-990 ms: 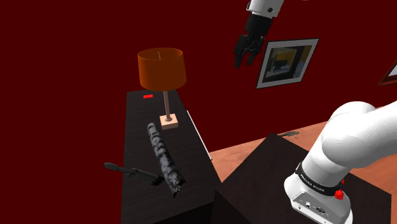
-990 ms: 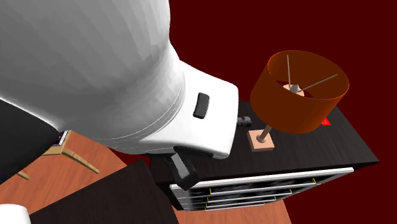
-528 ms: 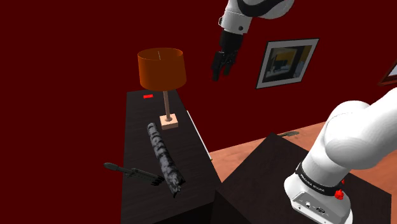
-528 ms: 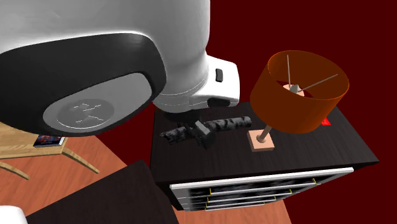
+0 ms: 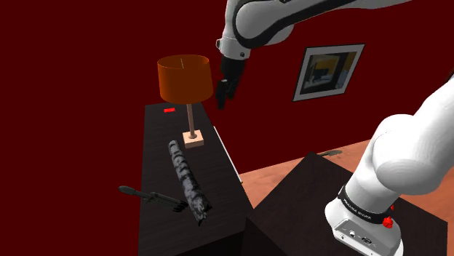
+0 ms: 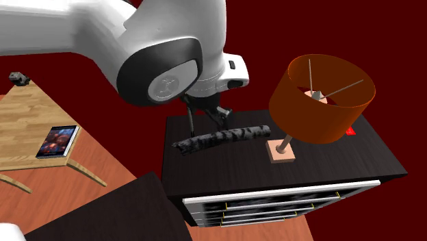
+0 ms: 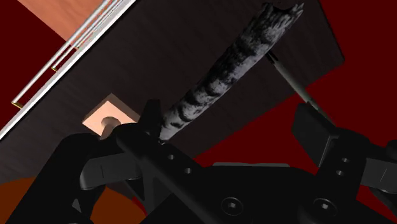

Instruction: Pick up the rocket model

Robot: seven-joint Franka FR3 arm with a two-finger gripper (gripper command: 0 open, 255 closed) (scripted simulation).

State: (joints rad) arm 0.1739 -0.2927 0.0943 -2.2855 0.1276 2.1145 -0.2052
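Hovering, shoulder view: gripper (image 5: 223, 92) at the lamp's (image 5: 185, 78) 3 o'clock, well above the dresser (image 5: 156, 149); rocket (image 5: 187, 182) lying flat at the lamp's 6 o'clock. Second exterior view: gripper (image 6: 205, 122) spread wide over the rocket (image 6: 222, 137), nothing clasped. Wrist view: rocket (image 7: 222, 70) untouched. Descent, closing and lift are judged outstanding.

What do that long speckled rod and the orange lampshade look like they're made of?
The rocket model is mottled grey and black and rough-looking, like stone or bark; its real material is unclear. The lampshade is plain orange and matte, perhaps fabric or plastic, with thin spokes inside.
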